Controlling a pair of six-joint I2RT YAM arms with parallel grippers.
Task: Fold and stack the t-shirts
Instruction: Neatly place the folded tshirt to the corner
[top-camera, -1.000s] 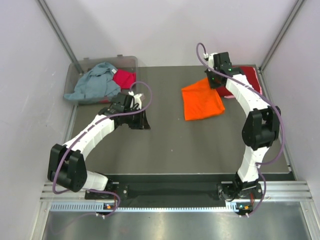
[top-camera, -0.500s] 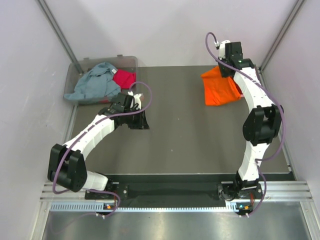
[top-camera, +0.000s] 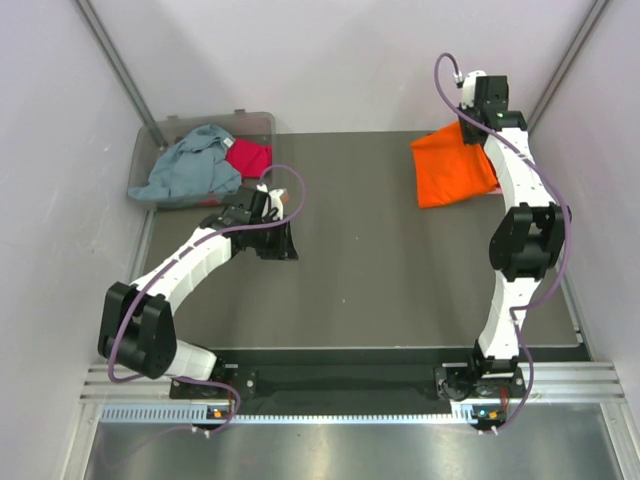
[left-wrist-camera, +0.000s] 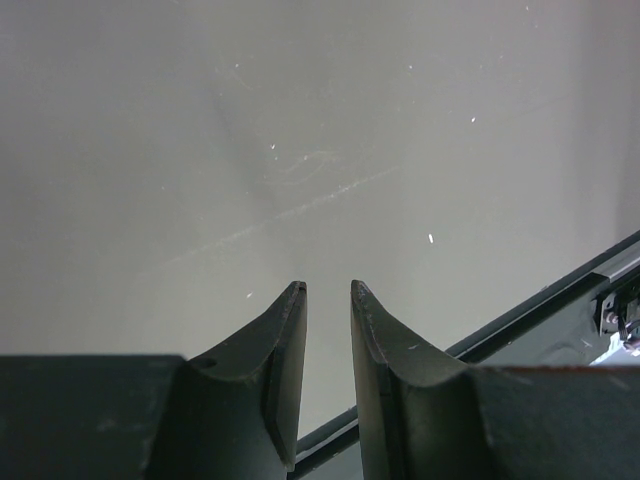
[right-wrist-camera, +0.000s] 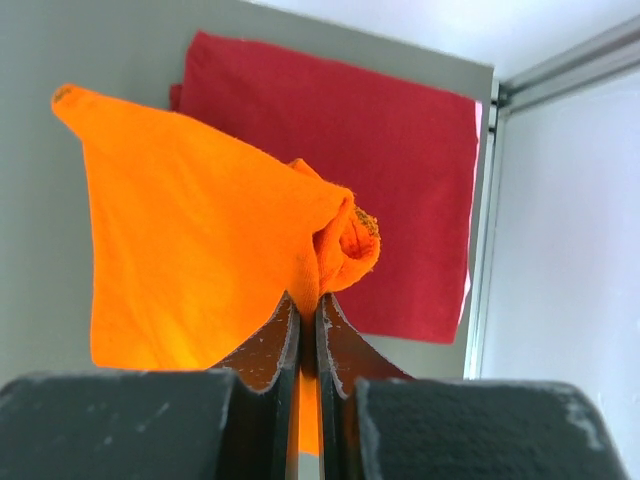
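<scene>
Left to right: the clear bin (top-camera: 150, 135) at the far left corner holds a crumpled grey tee (top-camera: 190, 165) and a magenta tee (top-camera: 248, 157), both soft and unfolded. Just beside it my left gripper (left-wrist-camera: 328, 285) is low over the matte, lightly scratched table (top-camera: 380, 270), its jaws a narrow gap apart with nothing between them. At the far right the orange tee (top-camera: 455, 172) hangs as a limp folded panel from my right gripper (right-wrist-camera: 307, 300), which is clenched on a bunched, rolled edge of the cloth. Beneath it lies the red tee (right-wrist-camera: 400, 150), a flat folded rectangle against the corner frame. I judge the step to be stacking orange on red. To do it well, I would bring the free lower edge down first, along the red tee's near edge. I would then lay the panel across so no crease is trapped, and release only once the cloth rests flat. The thin knit drapes and slides easily, so the roll at the jaws may spring loose and spoil the fold
</scene>
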